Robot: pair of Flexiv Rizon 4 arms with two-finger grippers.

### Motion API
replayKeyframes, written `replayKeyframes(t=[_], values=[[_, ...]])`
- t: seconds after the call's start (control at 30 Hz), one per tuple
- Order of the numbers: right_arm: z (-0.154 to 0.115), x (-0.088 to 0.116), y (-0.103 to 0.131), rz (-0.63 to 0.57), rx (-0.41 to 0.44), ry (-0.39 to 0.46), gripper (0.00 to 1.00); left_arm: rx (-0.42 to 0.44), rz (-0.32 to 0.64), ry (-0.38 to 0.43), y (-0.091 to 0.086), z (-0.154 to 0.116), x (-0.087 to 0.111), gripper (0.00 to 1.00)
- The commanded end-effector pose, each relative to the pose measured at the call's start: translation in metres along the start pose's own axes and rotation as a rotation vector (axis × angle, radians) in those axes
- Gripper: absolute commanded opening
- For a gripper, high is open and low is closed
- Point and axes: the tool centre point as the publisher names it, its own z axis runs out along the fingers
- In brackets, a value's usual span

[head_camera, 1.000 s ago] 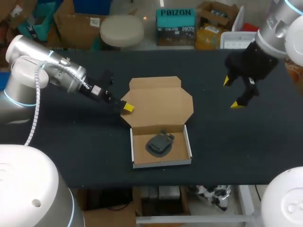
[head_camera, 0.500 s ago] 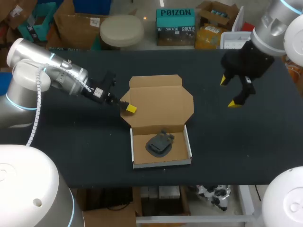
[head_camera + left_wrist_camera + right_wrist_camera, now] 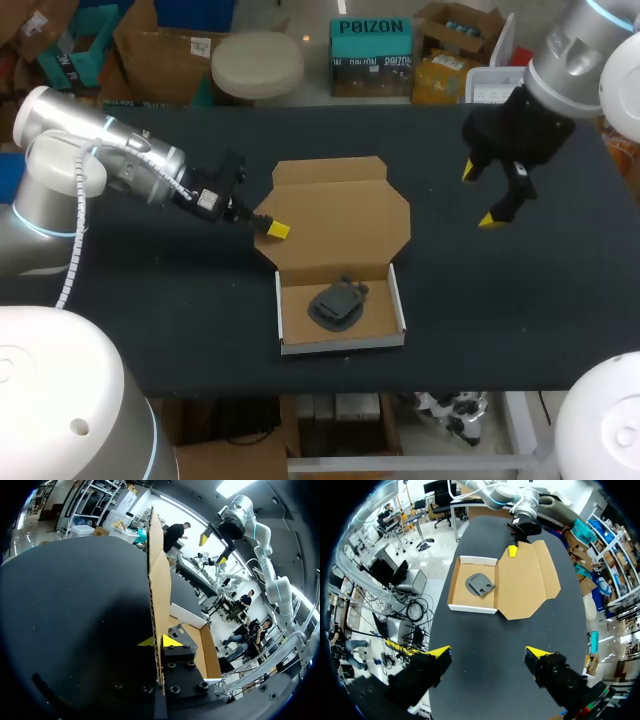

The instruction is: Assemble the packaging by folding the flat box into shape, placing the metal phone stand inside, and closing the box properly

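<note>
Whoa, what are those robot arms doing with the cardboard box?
They are packing a box. The metal phone stand already lies inside it, and the lid is open. The left end effector pinches the lid's edge. The right end effector hangs open above the table, touching nothing.

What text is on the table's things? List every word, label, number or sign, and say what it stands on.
Cardboard box: no print shows.
Phone stand: no print shows.
White label on the left arm near its wrist: too small to read.
</note>
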Motion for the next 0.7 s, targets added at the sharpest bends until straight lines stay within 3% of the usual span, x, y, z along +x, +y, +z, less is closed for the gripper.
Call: replayKeyframes(t=[0.03, 0.27, 0.7], values=[[-0.001, 0.000, 0.002, -0.001, 0.007, 0.004, 1.00, -0.006, 0.023, 0.003, 0.003, 0.000, 0.002, 0.00], [-0.001, 0.000, 0.006, -0.004, 0.008, 0.006, 1.00, -0.047, 0.109, 0.016, 0.004, 0.001, 0.007, 0.00], [-0.007, -0.012, 0.023, -0.014, 0.020, -0.003, 1.00, -0.047, 0.109, 0.016, 0.004, 0.001, 0.007, 0.00]])
